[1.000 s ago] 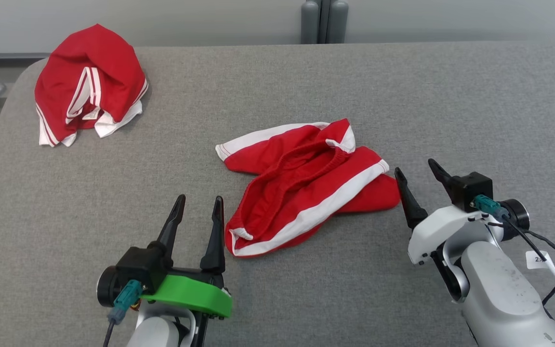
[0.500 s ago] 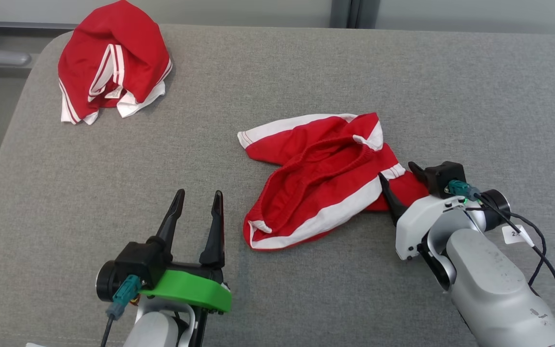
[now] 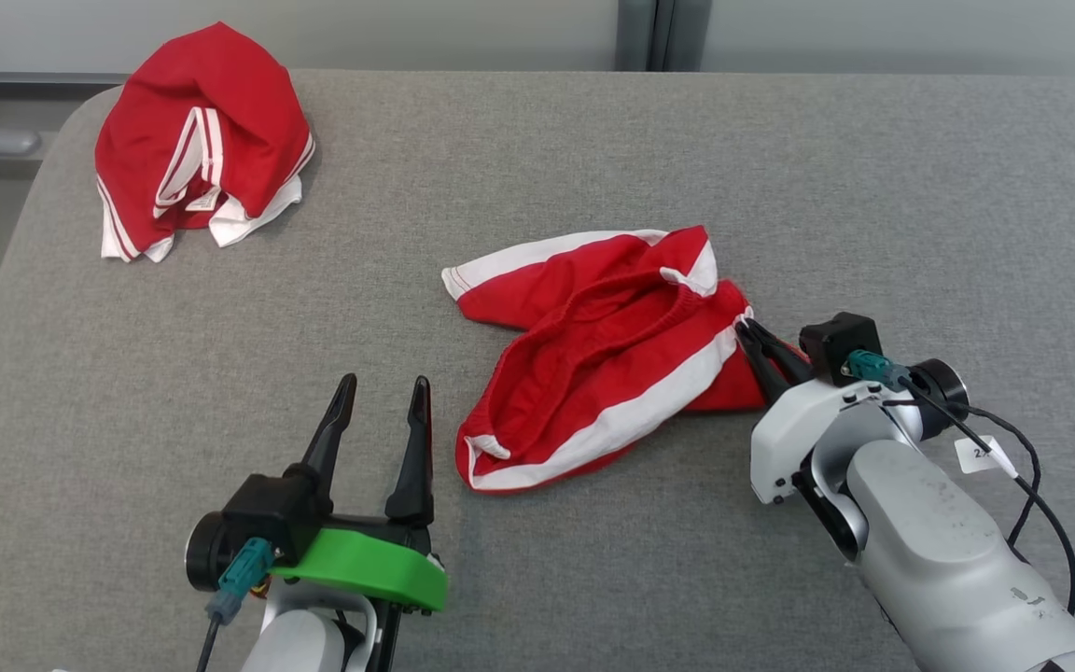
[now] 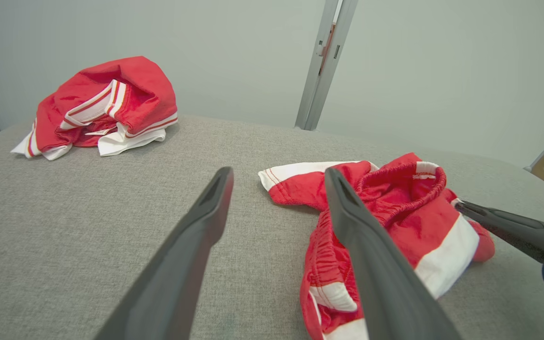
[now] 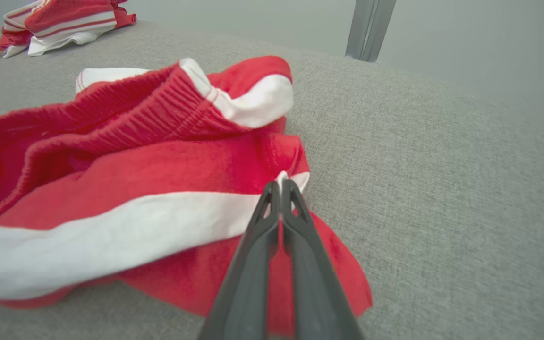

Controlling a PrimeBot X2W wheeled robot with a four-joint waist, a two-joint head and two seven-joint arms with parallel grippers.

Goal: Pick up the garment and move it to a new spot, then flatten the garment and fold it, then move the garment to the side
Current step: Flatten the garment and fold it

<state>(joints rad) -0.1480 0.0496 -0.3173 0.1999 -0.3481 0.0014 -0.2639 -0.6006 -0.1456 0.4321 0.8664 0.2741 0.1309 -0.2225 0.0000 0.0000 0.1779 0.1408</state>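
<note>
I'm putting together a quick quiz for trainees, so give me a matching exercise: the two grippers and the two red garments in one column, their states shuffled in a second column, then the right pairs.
Column one
1. left gripper
2. right gripper
3. middle garment
4. far garment

Column two
A. bunched up at the far left
B. jaws shut on a white-striped edge
C. jaws open, holding nothing
D. crumpled, waistband gaping open

Pairs: 1-C, 2-B, 3-D, 4-A
</note>
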